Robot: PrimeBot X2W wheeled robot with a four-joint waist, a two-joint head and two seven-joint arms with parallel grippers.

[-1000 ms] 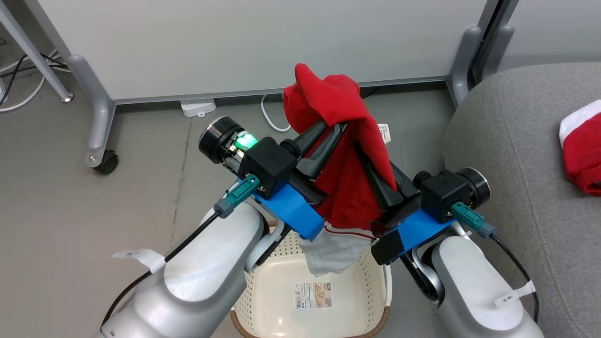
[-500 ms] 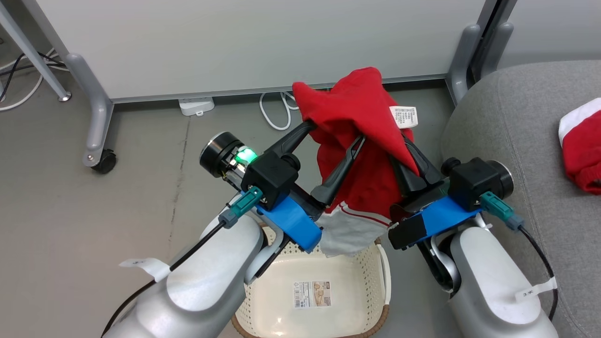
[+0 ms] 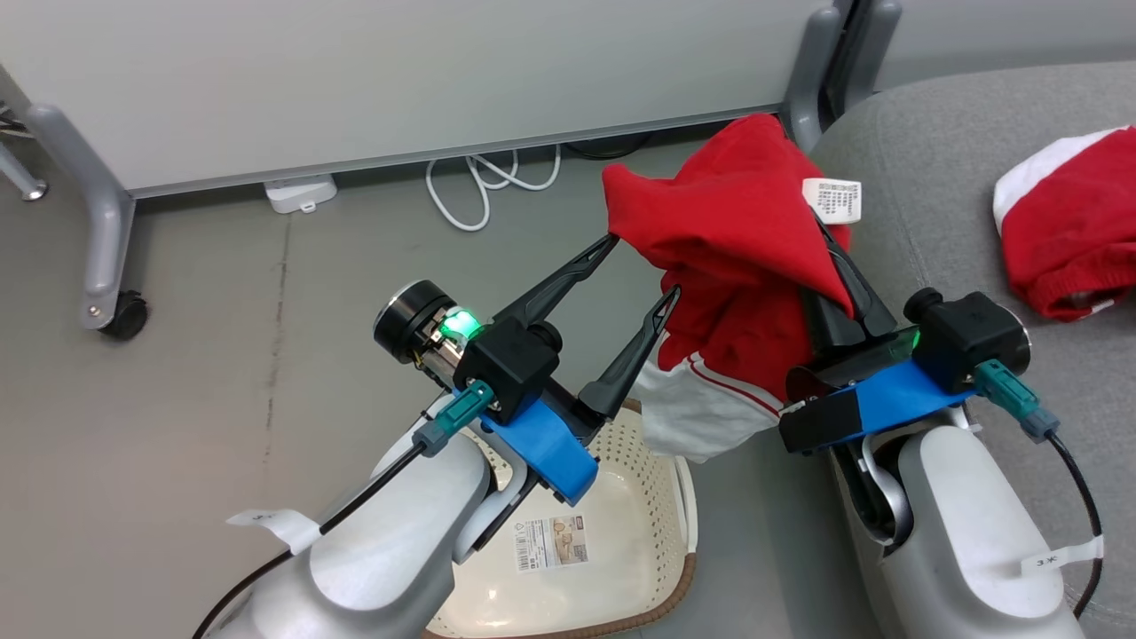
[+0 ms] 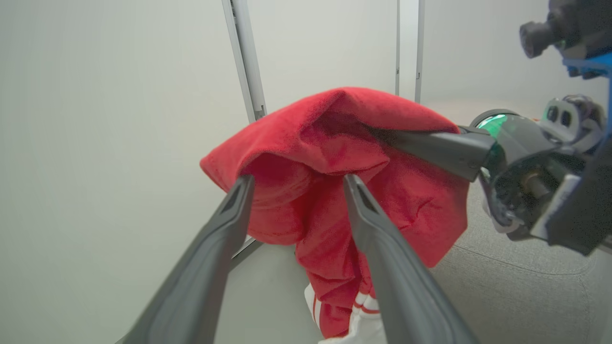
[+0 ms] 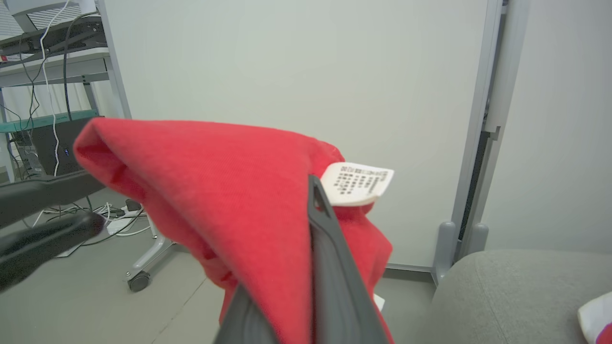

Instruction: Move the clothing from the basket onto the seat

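My left gripper [image 3: 642, 266] stood angled upward, jaws wide, the clothing [image 3: 728, 213] at their tips; my right gripper [image 3: 839, 280] pinched it, fingertips buried under cloth.

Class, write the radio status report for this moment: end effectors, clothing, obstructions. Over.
Left end effector open; right end effector shut on red garment. Garment aloft beside seat. Nothing seen blocking.

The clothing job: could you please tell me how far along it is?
Done: one red garment lies on the seat, and the basket shows a bare floor. In hand: a second red garment hangs from the shut right gripper, near the seat's edge; the left gripper is open. Left: carry it over the seat and release.
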